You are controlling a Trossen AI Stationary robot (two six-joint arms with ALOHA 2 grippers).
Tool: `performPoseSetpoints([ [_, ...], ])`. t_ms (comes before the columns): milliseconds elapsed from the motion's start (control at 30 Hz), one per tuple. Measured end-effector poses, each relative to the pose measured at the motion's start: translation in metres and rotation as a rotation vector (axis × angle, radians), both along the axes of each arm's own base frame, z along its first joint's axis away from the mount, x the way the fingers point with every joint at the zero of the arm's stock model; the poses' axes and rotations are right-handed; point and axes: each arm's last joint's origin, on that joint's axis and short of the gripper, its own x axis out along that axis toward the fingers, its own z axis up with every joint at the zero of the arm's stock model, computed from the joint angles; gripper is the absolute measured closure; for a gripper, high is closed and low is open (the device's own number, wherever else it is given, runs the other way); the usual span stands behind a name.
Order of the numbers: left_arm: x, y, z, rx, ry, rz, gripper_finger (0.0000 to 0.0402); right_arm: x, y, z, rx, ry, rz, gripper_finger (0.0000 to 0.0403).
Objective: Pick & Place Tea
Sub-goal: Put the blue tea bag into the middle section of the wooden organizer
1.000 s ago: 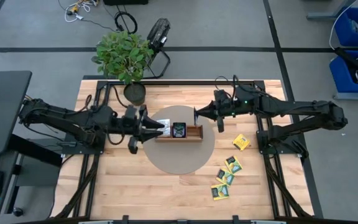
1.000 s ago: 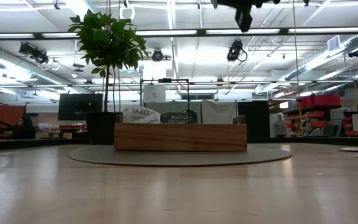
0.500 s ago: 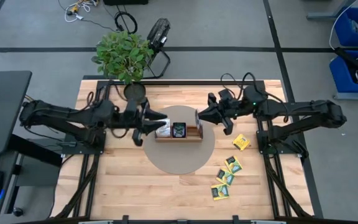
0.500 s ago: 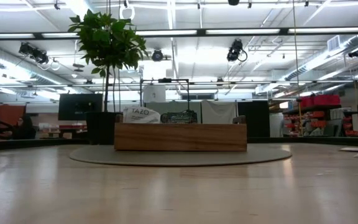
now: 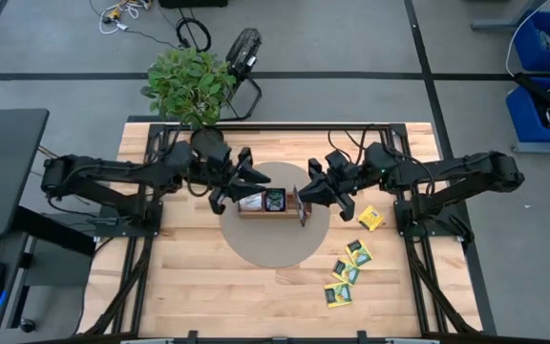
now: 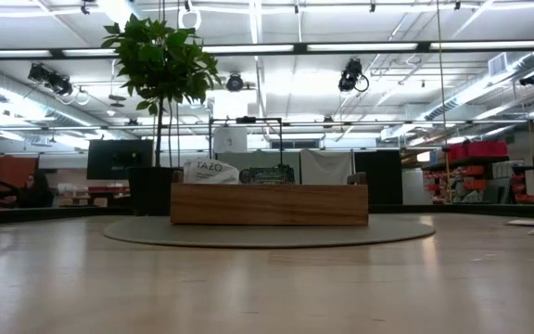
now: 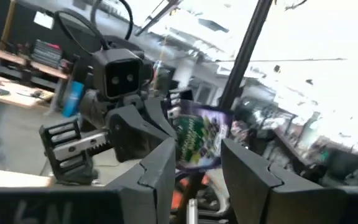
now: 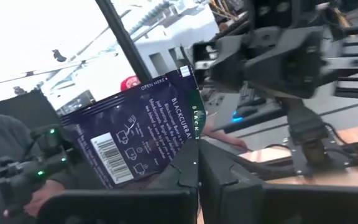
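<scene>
A: What's the biggest thing on the table (image 5: 160, 277)?

B: The round grey mat (image 5: 277, 250) in the middle, with the long wooden tray (image 6: 269, 204) standing on it. A potted plant (image 5: 189, 84) sits at the far edge.

A: And the arms?

B: Both hang over the tray's ends. The left gripper (image 5: 246, 174) is above the left end, its fingers (image 7: 156, 171) spread apart with nothing between them. The right gripper (image 5: 303, 197) is over the right end, pinched tight on a dark blue tea packet (image 8: 143, 129) that stands up from its fingertips, barcode side showing.

A: Where's the rest of the tea?

B: A white-faced packet (image 5: 249, 201) lies in the tray's left compartment and a dark one (image 5: 274, 199) in the middle. The right compartment looks empty. One yellow-green packet (image 5: 370, 219) lies alone right of the mat, and a cluster of yellow-green packets (image 5: 347, 272) lies nearer the front edge, some touching.
</scene>
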Motion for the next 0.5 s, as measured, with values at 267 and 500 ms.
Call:
performPoseSetpoints([
  [267,0.022,0.008,-0.012,-0.119,-0.059,-0.137,0.0268,0.003,0.002,-0.003,0.020,0.012,-0.006,0.0403],
  [500,0.052,0.003,-0.006,-0.105,-0.050,-0.221,0.0268,0.006,0.002,-0.005,0.020,0.013,-0.006,0.0403],
])
